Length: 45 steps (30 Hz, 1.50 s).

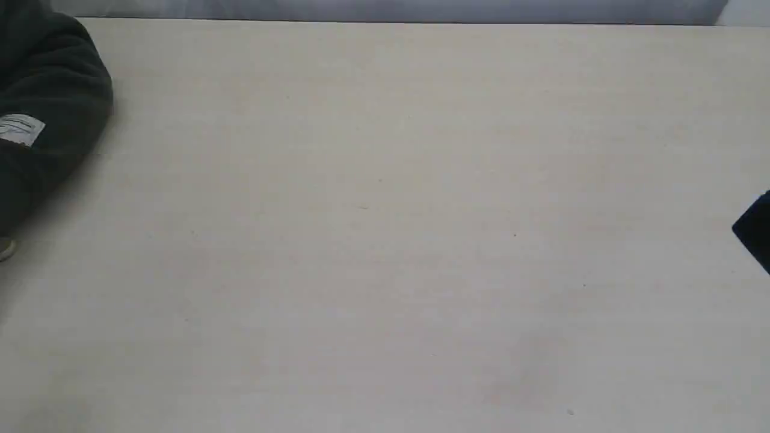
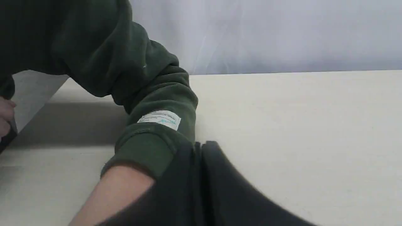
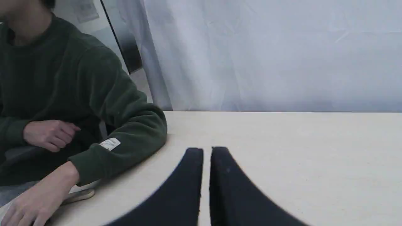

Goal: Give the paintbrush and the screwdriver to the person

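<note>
The person's dark green sleeve [image 1: 48, 108] with a small white label [image 1: 21, 129] rests on the table's far left. In the left wrist view that forearm [image 2: 150, 125] lies just in front of my left gripper [image 2: 198, 145], whose fingers are pressed together with nothing between them. My right gripper [image 3: 206, 151] is shut and empty above the bare table, well away from the person [image 3: 78, 94]. A pale flat piece [image 3: 80, 194] lies by the person's hand [image 3: 34, 201]; I cannot tell if it is the paintbrush. The screwdriver is out of view.
The pale table [image 1: 385, 240] fills the exterior view, with a grey curtain [image 3: 267, 53] behind its far edge. Only a dark corner of my right arm [image 1: 755, 231] shows at the right edge. The person's other hand [image 3: 47, 133] rests off the table.
</note>
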Each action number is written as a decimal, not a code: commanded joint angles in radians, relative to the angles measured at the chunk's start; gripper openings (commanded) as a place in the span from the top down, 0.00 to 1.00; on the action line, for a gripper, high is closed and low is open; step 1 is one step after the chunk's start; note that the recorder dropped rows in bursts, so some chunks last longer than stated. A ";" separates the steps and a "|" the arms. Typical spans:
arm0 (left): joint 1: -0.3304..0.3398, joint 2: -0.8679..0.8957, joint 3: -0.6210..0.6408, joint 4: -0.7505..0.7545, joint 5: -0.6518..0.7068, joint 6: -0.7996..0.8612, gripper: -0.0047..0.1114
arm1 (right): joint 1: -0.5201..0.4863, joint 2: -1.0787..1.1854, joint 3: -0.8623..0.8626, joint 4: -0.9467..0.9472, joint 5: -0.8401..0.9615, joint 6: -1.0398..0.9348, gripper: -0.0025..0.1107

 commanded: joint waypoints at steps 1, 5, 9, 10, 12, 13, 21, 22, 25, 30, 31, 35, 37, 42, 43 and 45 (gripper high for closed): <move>-0.007 -0.002 0.002 -0.005 -0.009 -0.002 0.96 | -0.006 -0.006 0.070 -0.001 -0.096 -0.020 0.94; -0.007 -0.002 0.002 -0.005 -0.009 -0.002 0.96 | -0.006 -0.006 0.132 -0.001 -0.164 -0.066 0.94; -0.007 -0.002 0.002 -0.005 -0.009 -0.002 0.96 | -0.006 -0.006 0.169 -0.001 -0.191 -0.133 0.94; -0.007 -0.002 0.002 -0.005 -0.009 -0.002 0.96 | -0.006 -0.006 0.175 -0.001 -0.191 -0.147 0.94; -0.007 -0.002 0.002 -0.001 -0.012 -0.002 0.96 | -0.006 -0.006 0.181 -0.001 -0.191 -0.158 0.94; -0.007 -0.002 0.002 0.000 -0.012 -0.002 0.96 | -0.006 -0.006 0.181 -0.001 -0.191 -0.158 0.94; -0.007 -0.002 0.002 0.000 -0.012 -0.002 0.96 | -0.006 -0.006 0.181 -0.006 -0.172 -0.205 0.94; -0.007 -0.002 0.002 0.000 -0.012 -0.002 0.96 | -0.006 -0.006 0.181 -0.006 -0.165 -0.226 0.94; -0.007 -0.002 0.002 0.000 -0.012 -0.002 0.96 | -0.006 -0.006 0.181 -0.006 -0.154 -0.279 0.94; -0.007 -0.002 0.002 0.000 -0.012 -0.002 0.96 | -0.006 -0.006 0.181 -0.006 -0.150 -0.323 0.94; -0.007 -0.002 0.002 0.000 -0.012 -0.002 0.96 | -0.006 -0.006 0.181 -0.004 -0.150 -0.323 0.94; -0.007 -0.002 0.002 0.000 -0.012 -0.002 0.96 | -0.006 -0.006 0.181 0.000 -0.150 -0.309 0.94; -0.007 -0.002 0.002 0.000 -0.012 -0.002 0.96 | -0.006 -0.006 0.181 0.000 -0.150 -0.309 0.94; -0.007 -0.002 0.002 -0.005 -0.009 -0.002 0.96 | -0.006 -0.006 0.181 0.000 -0.150 -0.309 0.94; -0.007 -0.002 0.002 -0.005 -0.009 -0.002 0.96 | -0.006 -0.006 0.181 0.000 -0.150 -0.309 0.94; -0.007 -0.002 0.002 -0.005 -0.009 -0.002 0.96 | -0.006 -0.006 0.181 0.000 -0.150 -0.309 0.94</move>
